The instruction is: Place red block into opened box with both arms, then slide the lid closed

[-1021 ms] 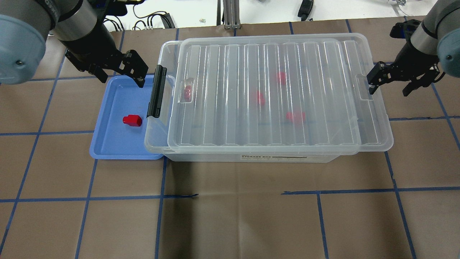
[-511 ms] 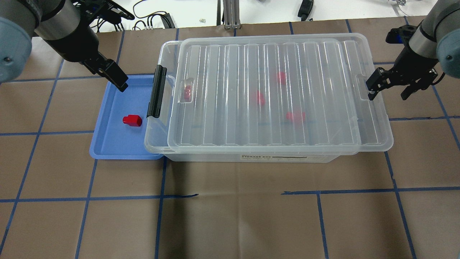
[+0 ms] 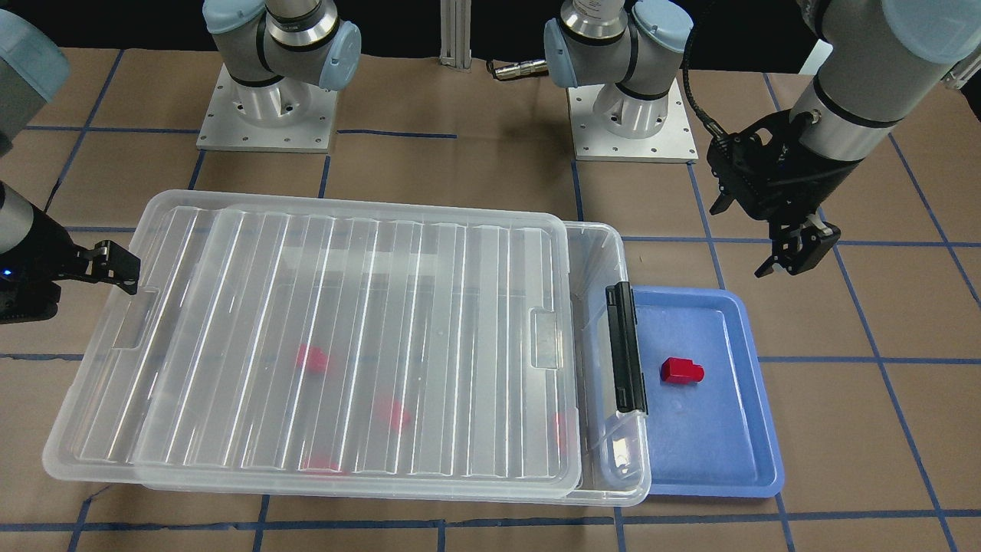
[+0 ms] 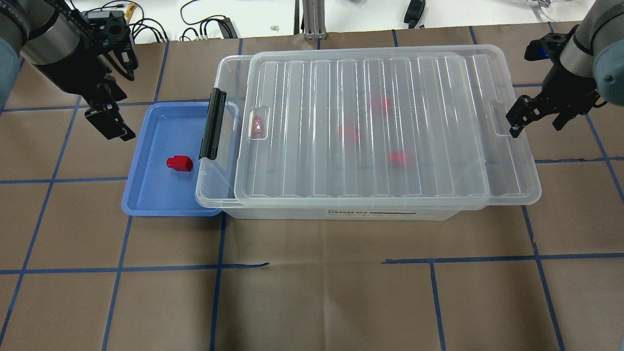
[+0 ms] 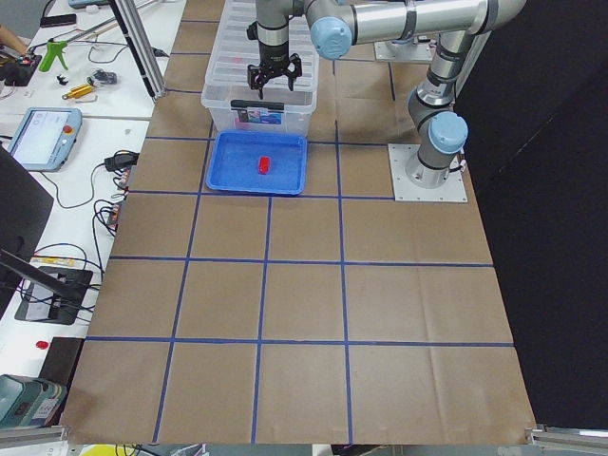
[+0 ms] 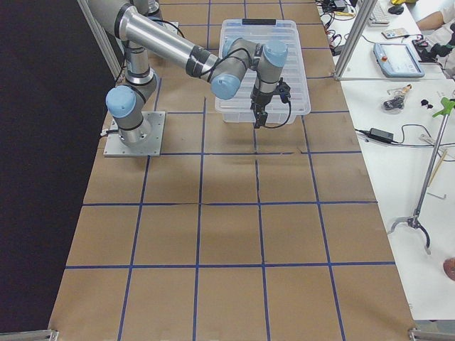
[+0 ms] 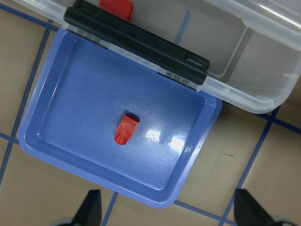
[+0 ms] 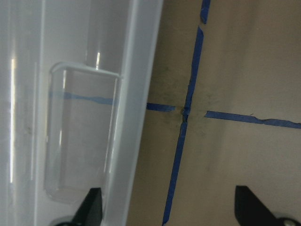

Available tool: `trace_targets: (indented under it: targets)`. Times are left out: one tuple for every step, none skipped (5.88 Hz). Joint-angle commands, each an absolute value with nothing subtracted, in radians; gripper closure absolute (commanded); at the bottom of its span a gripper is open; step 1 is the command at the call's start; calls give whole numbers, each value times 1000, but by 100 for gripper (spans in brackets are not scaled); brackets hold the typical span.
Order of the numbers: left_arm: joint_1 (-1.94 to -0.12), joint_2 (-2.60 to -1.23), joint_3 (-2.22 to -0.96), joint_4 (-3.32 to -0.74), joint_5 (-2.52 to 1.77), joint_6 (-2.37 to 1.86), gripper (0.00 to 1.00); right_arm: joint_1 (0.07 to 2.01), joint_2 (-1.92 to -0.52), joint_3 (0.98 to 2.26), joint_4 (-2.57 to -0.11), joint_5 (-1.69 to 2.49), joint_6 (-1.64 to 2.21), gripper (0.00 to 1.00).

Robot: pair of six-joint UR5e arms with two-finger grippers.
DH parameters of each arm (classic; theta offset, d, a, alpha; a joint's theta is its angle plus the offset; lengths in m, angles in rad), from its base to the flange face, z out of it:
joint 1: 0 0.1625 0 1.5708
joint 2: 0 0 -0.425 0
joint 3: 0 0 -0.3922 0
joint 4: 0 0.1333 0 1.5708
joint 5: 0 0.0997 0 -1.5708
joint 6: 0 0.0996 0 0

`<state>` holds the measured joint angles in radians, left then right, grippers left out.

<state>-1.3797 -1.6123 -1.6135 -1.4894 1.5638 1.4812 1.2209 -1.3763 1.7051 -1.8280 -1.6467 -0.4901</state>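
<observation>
Left gripper (image 4: 117, 127) and right gripper (image 4: 535, 124): both spread wide, holding nothing.
My box (image 4: 217, 190) has a strip uncovered at its latch end. Its lid (image 4: 438, 146) looks thin and flexible, so I'd push its end tab. The red block (image 4: 180, 163) lies in the blue tray (image 4: 146, 195). It looks light, hard and slippery; I'd pinch its flat sides.
</observation>
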Motion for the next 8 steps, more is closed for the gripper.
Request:
trace_targets:
  targets:
    - [-1373, -1646, -1652, -1457, 1557, 1706, 1, 1216, -1374, 1703, -1862, -1690, -515, 0]
    - [-1371, -1692, -1663, -1365, 1557, 1754, 1, 1180, -1376, 1703, -1862, -1712, -549, 0]
    - [-1368, -1733, -1670, -1349, 1560, 1841, 1, 1133, -1376, 1700, -1862, -1709, -575, 0]
    - [-1353, -1774, -1671, -1312, 1563, 1873, 1, 1129, -1374, 1698, -1862, -1710, -600, 0]
    - [-1321, -1817, -1671, -1296, 1556, 1891, 2, 1099, -1376, 1692, -1862, -1710, -626, 0]
    - [-1310, -1853, -1677, -1287, 1554, 1920, 2, 1065, -1376, 1690, -1862, -1710, -665, 0]
    - [-1312, -1888, -1683, -1238, 1540, 1924, 2, 1054, -1376, 1689, -1862, -1712, -667, 0]
    - [-1313, -1916, -1687, -1229, 1539, 1934, 2, 1043, -1377, 1686, -1862, -1713, -669, 0]
